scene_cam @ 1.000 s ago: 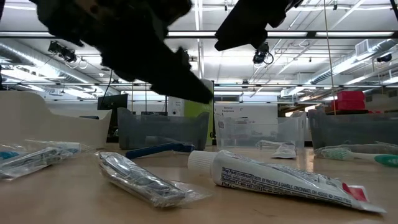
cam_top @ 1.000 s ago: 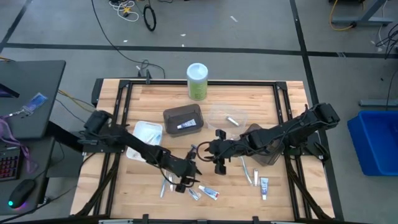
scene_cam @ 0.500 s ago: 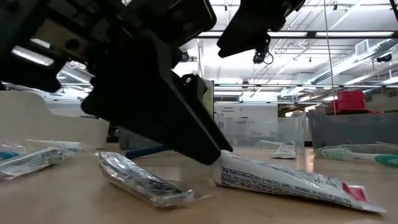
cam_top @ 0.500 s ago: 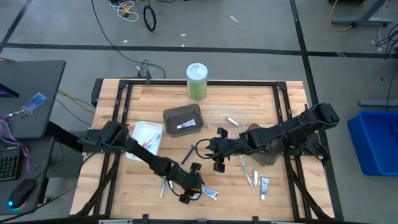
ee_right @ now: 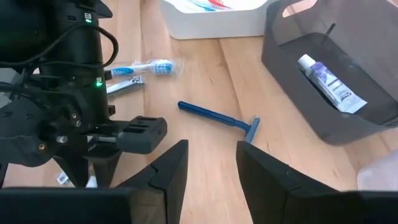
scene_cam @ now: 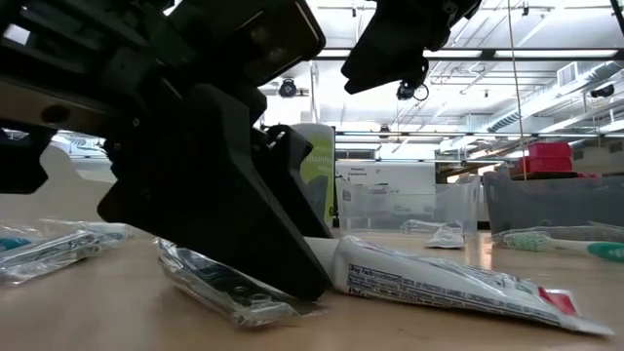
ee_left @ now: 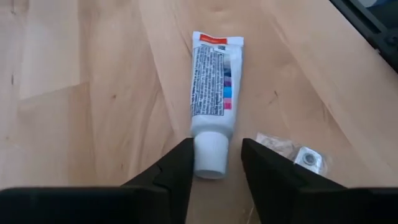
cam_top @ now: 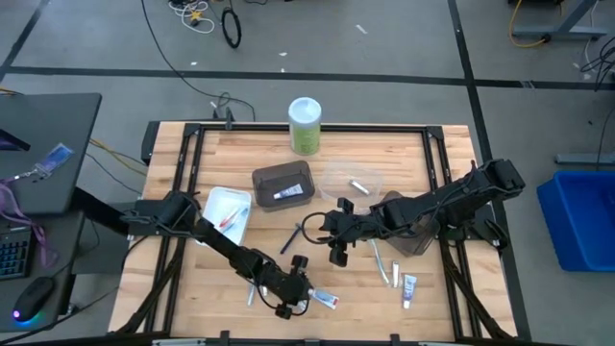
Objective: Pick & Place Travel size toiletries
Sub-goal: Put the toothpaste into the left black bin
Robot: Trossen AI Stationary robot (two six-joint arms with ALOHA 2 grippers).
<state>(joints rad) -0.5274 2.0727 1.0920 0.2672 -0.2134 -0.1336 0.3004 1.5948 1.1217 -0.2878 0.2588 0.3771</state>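
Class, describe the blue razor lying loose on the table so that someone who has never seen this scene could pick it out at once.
Start at the tall green canister at the table's far edge and come toward the middle, past the dark tray. Just beyond it, between the two arms, the blue razor lies alone on bare wood. Unlike the white tubes nearby, it is a slim, all-blue stick.

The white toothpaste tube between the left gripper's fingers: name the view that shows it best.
The left wrist view: the white toothpaste tube lies full length on the wood, its cap between the open left gripper. The low view shows its side, cap end hidden by the gripper. The high view shows a speck. The right wrist view hardly shows it.
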